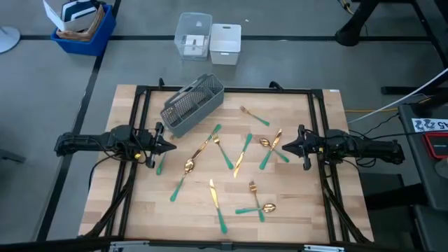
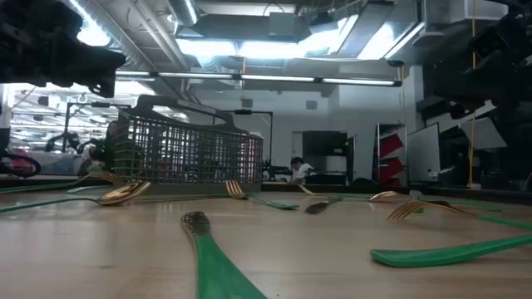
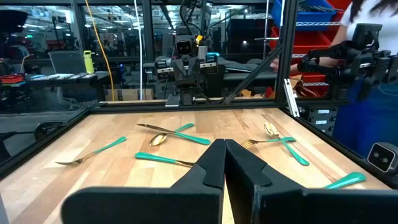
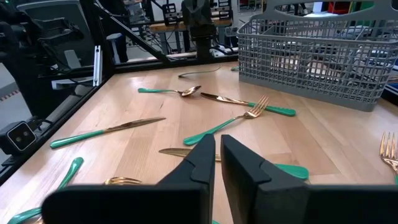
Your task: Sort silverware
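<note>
We see our left gripper (image 1: 170, 146) hovering at the left side of the pale wooden table (image 1: 294, 217), its two dark fingers pressed together and holding nothing. Our right gripper (image 1: 284, 146) hangs opposite at the right side, its fingers drawn nearly together with only a thin slit between them, likewise empty.

Between the two lies the silverware (image 1: 231, 164): gold-headed forks, spoons and knives with slim teal-green handles, scattered loose over the middle and near part of the tabletop, some crossing one another. One piece rests just beside our left gripper, another pair just beside the right.

Farther back, the grey wire-mesh caddy (image 1: 192, 105) stands at an angle near the far left of the table. We spot no teal handles in it, so we judge that sorting has not begun and every piece remains to be picked.
</note>
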